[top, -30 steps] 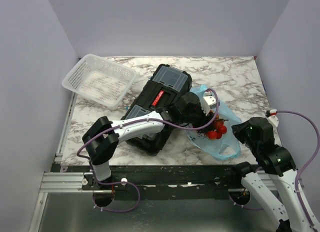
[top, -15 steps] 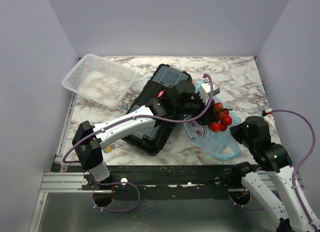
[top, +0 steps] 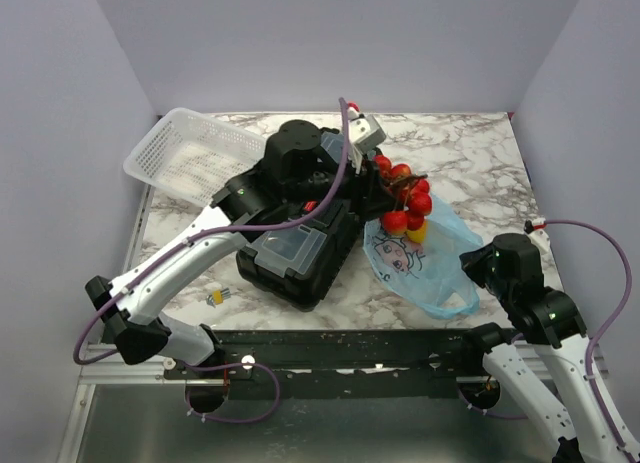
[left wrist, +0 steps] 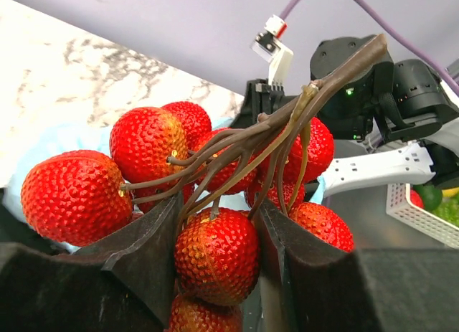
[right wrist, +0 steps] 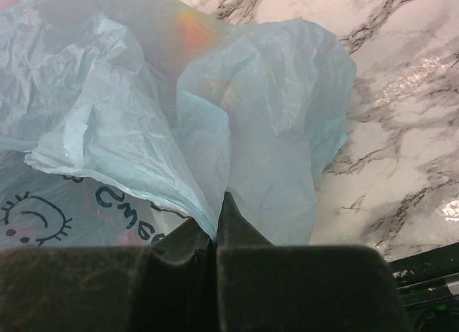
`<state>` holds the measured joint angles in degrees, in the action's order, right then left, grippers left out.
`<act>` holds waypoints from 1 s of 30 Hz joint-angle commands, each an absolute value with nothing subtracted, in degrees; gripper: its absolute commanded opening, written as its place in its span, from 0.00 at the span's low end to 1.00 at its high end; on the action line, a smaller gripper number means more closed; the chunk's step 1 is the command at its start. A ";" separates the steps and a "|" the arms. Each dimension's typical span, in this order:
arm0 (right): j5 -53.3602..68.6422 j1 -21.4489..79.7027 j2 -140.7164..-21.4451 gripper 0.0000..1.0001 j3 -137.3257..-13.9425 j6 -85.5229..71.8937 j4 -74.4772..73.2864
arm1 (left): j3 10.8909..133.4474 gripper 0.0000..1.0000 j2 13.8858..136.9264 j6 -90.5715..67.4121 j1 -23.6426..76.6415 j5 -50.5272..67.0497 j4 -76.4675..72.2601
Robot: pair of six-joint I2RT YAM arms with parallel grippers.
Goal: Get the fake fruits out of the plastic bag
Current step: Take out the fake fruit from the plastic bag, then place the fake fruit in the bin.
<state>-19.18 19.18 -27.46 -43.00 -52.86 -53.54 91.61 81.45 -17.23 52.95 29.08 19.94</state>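
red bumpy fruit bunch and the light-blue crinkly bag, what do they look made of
Bunch of red bumpy fruits on brown stems: probably moulded plastic, semi-glossy, with even pimples and highlights. Light-blue translucent bag: thin plastic film, sharply creased, an orange glow showing through.

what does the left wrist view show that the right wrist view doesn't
Only left wrist: the red fruit bunch on its brown stem, clamped in the left claw, with the right arm beyond. Only right wrist: the right claw pinching an edge of the plastic bag, and its cartoon print. Both: the light-blue bag and marble table.
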 commanded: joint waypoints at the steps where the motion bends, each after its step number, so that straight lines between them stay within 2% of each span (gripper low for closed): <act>1: -17.76 19.25 -26.05 0.04 -42.36 -51.75 -52.19 | 95.76 0.00 78.23 -14.52 48.08 24.38 26.32; 6: -16.27 19.24 -24.61 0.03 -41.89 -50.71 -51.30 | 95.73 0.00 76.49 -16.79 40.40 15.64 27.49; 15: -13.86 19.24 -24.18 0.03 -41.68 -49.27 -50.73 | 83.03 0.00 68.21 -27.74 21.00 4.76 23.56; 21: -13.18 19.25 -23.17 0.03 -41.53 -48.94 -50.35 | 75.48 0.00 68.80 -36.89 6.09 8.32 20.38; 28: -12.87 19.25 -23.41 0.02 -41.70 -48.65 -50.60 | 73.86 0.00 76.02 -38.25 -3.18 4.37 16.33; 30: -12.99 19.25 -23.88 0.01 -41.66 -48.61 -50.62 | 75.89 0.00 79.75 -38.32 -4.91 6.87 15.69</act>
<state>-14.00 19.18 -23.31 -42.04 -49.58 -51.83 73.25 74.54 -35.92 -1.50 7.01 20.51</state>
